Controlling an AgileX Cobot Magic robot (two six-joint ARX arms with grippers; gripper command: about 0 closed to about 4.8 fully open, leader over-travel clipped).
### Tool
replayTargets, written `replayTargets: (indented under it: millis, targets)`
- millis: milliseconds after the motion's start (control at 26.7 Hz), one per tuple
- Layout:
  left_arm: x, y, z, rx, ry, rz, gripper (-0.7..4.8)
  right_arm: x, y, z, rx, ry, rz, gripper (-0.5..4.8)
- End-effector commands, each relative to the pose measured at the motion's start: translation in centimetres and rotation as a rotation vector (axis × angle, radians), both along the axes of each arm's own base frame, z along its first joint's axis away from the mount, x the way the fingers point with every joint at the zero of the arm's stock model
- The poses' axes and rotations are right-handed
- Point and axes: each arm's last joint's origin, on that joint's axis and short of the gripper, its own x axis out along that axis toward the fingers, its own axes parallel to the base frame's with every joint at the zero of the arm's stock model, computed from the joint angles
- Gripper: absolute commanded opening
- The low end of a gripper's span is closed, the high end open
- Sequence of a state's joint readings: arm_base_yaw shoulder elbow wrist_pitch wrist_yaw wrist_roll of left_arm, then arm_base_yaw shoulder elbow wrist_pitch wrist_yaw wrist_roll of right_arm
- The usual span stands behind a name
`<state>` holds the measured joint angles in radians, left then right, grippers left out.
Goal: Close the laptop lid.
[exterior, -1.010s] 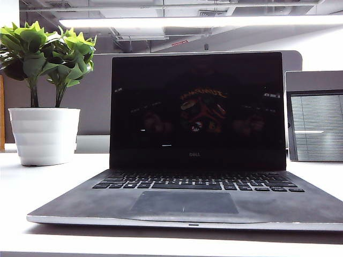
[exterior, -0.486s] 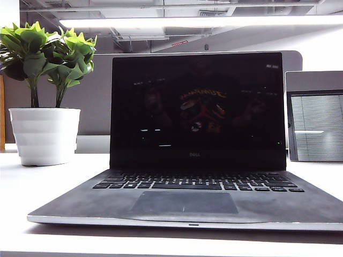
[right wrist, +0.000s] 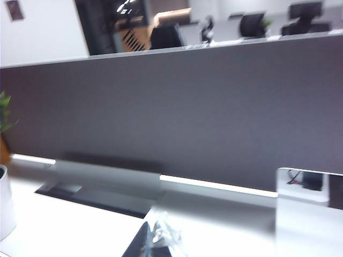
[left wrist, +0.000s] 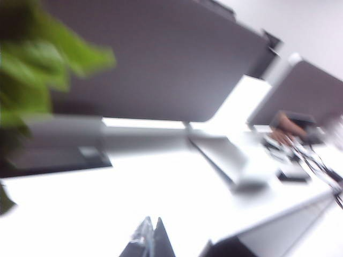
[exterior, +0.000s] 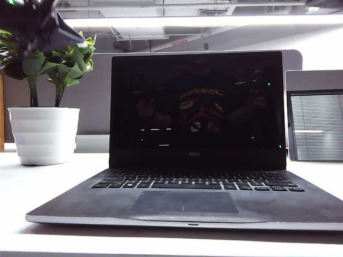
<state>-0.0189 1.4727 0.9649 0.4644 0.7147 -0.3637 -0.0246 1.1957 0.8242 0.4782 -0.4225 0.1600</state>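
Exterior view: left pincer (exterior: 40, 27) a dark blurred shape in the upper left of the frame, in front of the plant (exterior: 59, 56), high and left of the laptop lid (exterior: 197, 110). Gap between its tips not readable there; in the left wrist view only blurred dark tips (left wrist: 147, 243) at the bottom edge, shut with nothing between them. Right pincer absent from the exterior view; in the right wrist view two tips (right wrist: 155, 238) at the bottom edge, close together, nothing visibly held, state not certain.

Outward from the left pincer: lid centre frame, upright or near it, black screen facing the camera, long axis running left to right, top edge just below the height of the pincer and to its right. Judged nearer arm: the left; likely a reach rightward behind that top edge, then a push forward and down toward the keyboard (exterior: 198, 181).

Counted: one laptop, one lid, one white pot (exterior: 43, 134) with one plant, one grey-framed screen (exterior: 315, 126) at right, one grey divider (exterior: 96, 101) behind, one tabletop (exterior: 32, 182)
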Motion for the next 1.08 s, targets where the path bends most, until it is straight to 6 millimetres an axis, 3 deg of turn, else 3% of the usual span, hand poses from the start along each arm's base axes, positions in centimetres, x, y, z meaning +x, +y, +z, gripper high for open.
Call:
replayTargets:
  millis: [37, 150, 411, 598, 860, 1085]
  targets:
    - [1.4, -0.3, -1.4, 0.032, -0.010, -0.133, -0.05, 1.6, 0.1, -0.5, -0.044, 0.032, 0.072, -0.01]
    - [2.7, -0.4, -2.9, 0.028, 0.027, -0.208, -0.05, 2.7, -0.2, -1.9, -0.086, 0.093, 0.096, -0.01]
    - [5.1, -0.6, -3.5, 0.046, 0.000, -0.268, -0.05, 4.2, -1.0, -4.3, -0.076, 0.181, 0.201, -0.01]
    - [5.4, -0.9, -3.7, 0.036, -0.006, -0.359, -0.05, 4.8, -1.0, -5.2, -0.070, 0.209, 0.244, -0.01]
    - [5.4, -2.8, -3.9, 0.052, -0.046, -0.411, -0.05, 5.2, -1.2, -5.7, -0.074, 0.213, 0.232, -0.01]
    - [5.5, -2.8, -4.4, 0.043, -0.017, -0.434, -0.05, 6.0, -1.2, -5.9, -0.071, 0.215, 0.259, -0.01]
